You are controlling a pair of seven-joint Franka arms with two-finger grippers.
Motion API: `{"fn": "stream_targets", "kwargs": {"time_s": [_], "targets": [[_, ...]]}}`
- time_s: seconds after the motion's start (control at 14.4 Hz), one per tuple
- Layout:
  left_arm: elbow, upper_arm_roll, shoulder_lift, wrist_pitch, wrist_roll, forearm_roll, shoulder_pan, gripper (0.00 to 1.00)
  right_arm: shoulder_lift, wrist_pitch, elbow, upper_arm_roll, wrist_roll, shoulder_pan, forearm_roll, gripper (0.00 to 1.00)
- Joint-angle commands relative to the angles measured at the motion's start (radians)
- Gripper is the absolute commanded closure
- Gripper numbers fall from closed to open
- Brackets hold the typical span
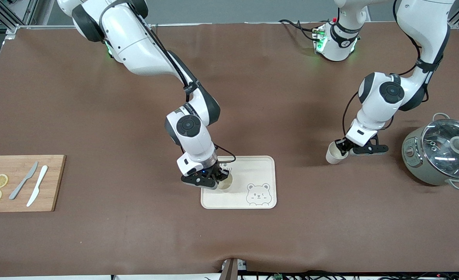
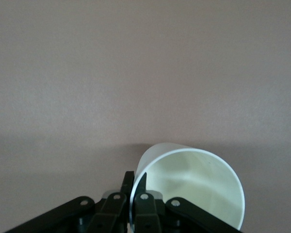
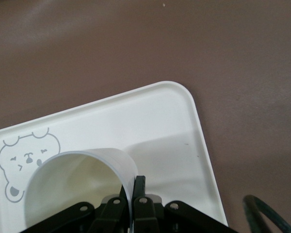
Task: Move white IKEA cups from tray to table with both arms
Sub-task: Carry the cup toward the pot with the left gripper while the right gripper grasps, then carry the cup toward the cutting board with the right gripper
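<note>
Off-white and plain, both cups caught mid-task: one cup (image 1: 334, 153) off the tray and over bare brown table (image 1: 136, 241), toward the left arm's end, pinched by the rim in the left gripper (image 1: 344, 149); the second cup (image 1: 225, 182) at the tray (image 1: 260, 167), in the corner toward the right arm's end, pinched the same way by the right gripper (image 1: 213, 179). Judged roughly half done: first cup carried clear of the tray but not yet let go, and whether resting on the mat or just above it cannot be told; second cup gripped but not yet carried off. Left to do: set down and release the first, carry the second out over the mat, set down, release. In the left wrist view, jaws pressed nearly together on the thin wall of the first cup (image 2: 194, 184), one finger (image 2: 143, 194) inside the rim and the other outside, nothing but brown mat under the gripper (image 2: 131, 194). In the right wrist view, same clamp on the second cup (image 3: 82, 184): gripper (image 3: 131, 194) closed tight across the rim, one finger (image 3: 140, 191) outside the wall, cream tray floor (image 3: 155, 126) directly beneath, bear face (image 3: 26, 160) just beside the cup. Elsewhere, well apart from either gripper: a cutting board (image 1: 21, 182) toward the right arm's end, a lidded pot (image 1: 441, 149) near the left gripper.
</note>
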Motion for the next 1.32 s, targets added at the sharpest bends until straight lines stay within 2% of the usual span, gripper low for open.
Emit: {"fn": "stream_targets", "kwargs": {"time_s": [0.0, 0.21, 0.42, 0.76, 0.9, 1.11, 1.25], "targets": [[-0.017, 0.007, 0.0, 0.019, 0.017, -0.003, -0.002, 1.0, -0.102, -0.131, -0.013, 0.004, 0.005, -0.019, 0.004, 1.0], [-0.037, 0.007, 0.001, 0.013, 0.017, -0.005, -0.002, 1.0, -0.237, -0.282, -0.068, 0.004, -0.133, -0.066, 0.038, 1.0], [-0.043, 0.005, -0.002, -0.001, 0.013, -0.005, -0.004, 1.0, -0.392, -0.427, -0.149, 0.004, -0.341, -0.163, 0.099, 1.0], [-0.043, 0.005, 0.0, -0.022, 0.015, -0.005, -0.004, 1.0, -0.524, -0.677, -0.163, 0.003, -0.608, -0.333, 0.124, 1.0], [-0.041, 0.007, 0.003, -0.022, 0.017, -0.008, -0.005, 0.17, -0.564, -0.701, -0.197, 0.003, -0.739, -0.4, 0.124, 1.0], [-0.04, 0.007, 0.001, -0.022, 0.017, -0.009, -0.007, 0.0, -0.58, -0.713, -0.228, 0.003, -0.933, -0.506, 0.126, 1.0], [-0.041, 0.007, -0.003, -0.024, 0.015, -0.009, -0.005, 0.0, -0.575, -0.696, -0.266, 0.001, -1.029, -0.561, 0.132, 1.0]]}}
